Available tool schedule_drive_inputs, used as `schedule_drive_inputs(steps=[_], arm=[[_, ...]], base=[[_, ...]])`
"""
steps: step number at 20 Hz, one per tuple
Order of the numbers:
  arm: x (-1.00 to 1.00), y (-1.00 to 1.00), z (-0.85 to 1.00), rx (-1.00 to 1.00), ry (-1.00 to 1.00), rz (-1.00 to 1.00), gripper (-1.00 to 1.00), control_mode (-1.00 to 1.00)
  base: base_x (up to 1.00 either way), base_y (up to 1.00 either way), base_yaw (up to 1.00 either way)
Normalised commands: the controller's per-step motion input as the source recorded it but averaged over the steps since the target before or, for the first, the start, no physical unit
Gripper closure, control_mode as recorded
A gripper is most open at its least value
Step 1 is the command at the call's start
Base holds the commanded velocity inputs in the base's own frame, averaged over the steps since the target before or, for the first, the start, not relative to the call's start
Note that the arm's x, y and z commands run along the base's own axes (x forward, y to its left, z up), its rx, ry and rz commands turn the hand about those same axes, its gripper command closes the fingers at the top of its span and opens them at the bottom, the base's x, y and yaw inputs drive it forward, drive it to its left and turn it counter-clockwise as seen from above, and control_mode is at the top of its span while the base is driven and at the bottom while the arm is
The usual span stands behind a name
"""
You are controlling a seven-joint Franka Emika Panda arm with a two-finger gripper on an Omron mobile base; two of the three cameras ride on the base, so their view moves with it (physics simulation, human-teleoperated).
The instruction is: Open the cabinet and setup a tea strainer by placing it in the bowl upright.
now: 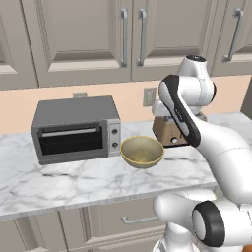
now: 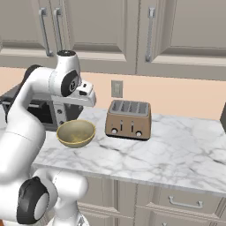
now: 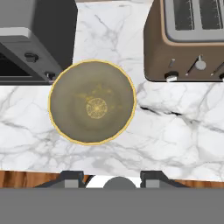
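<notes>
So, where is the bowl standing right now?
The bowl stands on the marble counter, between the toaster oven on its left and the brown toaster on its right, below the closed cabinet.

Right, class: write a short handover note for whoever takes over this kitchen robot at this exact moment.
Gripper: jaws apart, holding nothing, above the counter's front edge.
Cabinet: both doors shut, handles meeting in the middle.
Bowl: upright and with nothing in it on the marble counter, between the toaster oven and the brown toaster.
Done: nothing of the job so far.
Left: open the cabinet, find the tea strainer, stand it upright in the bowl.
</notes>
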Motion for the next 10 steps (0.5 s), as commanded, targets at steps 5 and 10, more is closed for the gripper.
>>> schedule_drive_inputs(steps=[5,10], arm=[[-0.02,0.29,0.27,-0.04,-0.14,0.00,-1.00,-1.00],[0.00,0.53,0.65,-0.11,-0.32,0.00,-1.00,-1.00]], base=[[0.00,0.00,0.00],[0.00,0.00,0.00]])
